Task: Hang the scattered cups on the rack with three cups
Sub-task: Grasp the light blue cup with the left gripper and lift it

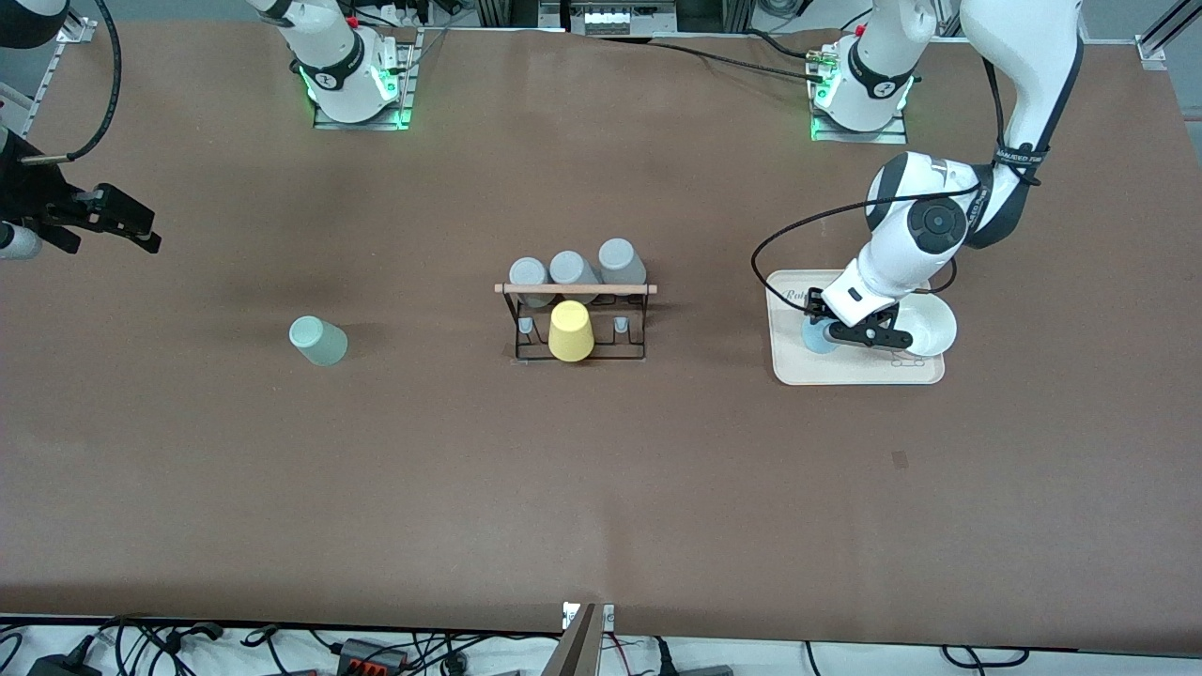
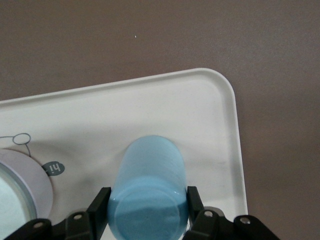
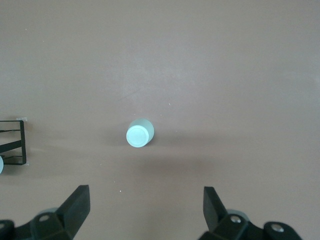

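The light blue cup stands mouth-down on the beige tray toward the left arm's end of the table. My left gripper is shut on it; in the left wrist view the fingers press both sides of the cup. The pale mint green cup stands on the bare table toward the right arm's end, and shows in the right wrist view. The black wire rack stands mid-table. My right gripper is open and empty, held high above the table near the right arm's end.
A yellow cup hangs on the rack's nearer side, three grey cups on its farther side. A white bowl sits on the tray beside the blue cup. The tray and bowl show in the left wrist view.
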Motion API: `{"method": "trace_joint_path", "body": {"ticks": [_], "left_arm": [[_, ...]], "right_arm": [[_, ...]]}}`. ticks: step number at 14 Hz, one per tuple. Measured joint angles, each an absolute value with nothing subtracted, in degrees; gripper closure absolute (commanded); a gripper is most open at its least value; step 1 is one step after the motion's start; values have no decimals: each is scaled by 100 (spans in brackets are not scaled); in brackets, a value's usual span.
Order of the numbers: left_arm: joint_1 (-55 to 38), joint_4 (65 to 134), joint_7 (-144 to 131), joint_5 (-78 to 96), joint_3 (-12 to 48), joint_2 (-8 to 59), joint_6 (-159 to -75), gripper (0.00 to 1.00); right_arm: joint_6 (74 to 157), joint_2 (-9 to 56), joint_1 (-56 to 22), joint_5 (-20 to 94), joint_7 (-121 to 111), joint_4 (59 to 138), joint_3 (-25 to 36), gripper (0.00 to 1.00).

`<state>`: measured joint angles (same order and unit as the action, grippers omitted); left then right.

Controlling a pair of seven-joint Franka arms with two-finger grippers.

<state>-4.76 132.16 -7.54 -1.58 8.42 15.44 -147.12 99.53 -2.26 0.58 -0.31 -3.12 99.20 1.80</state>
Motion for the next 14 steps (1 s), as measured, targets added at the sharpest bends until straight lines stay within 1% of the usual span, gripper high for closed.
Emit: {"method": "trace_joint_path", "body": {"ticks": [3, 4, 5, 7, 9, 11, 13, 14], "left_arm": [[-475, 13092, -754, -158, 842, 1489, -14742, 74], [-484, 12918, -754, -158, 846, 1426, -14573, 74], [-507, 12618, -754, -158, 866, 1356, -14141, 74], [-620, 11722, -910, -158, 989, 1295, -12949, 74], [-941, 10731, -1392, -158, 1068, 1370, -11990, 74], [-1433, 9787, -2168, -157, 1092, 1656, -11477, 74], [-1915, 9026, -2928, -158, 1107, 2095, -11294, 74], [-2165, 8766, -3323, -158, 1110, 2316, -11259, 74]], "right_arm": [[9952, -226, 58, -31, -312, 9920, 180, 0], [9952, -225, 58, -31, -312, 9920, 180, 0], [9952, -225, 58, -31, -312, 9921, 180, 0], [9953, -223, 58, -31, -312, 9920, 180, 0], [9953, -221, 58, -31, -312, 9920, 180, 0], [9953, -217, 59, -31, -312, 9921, 180, 0], [9950, -186, 59, -31, -312, 9923, 180, 0], [9947, -165, 59, -31, -313, 9925, 180, 0]]}}
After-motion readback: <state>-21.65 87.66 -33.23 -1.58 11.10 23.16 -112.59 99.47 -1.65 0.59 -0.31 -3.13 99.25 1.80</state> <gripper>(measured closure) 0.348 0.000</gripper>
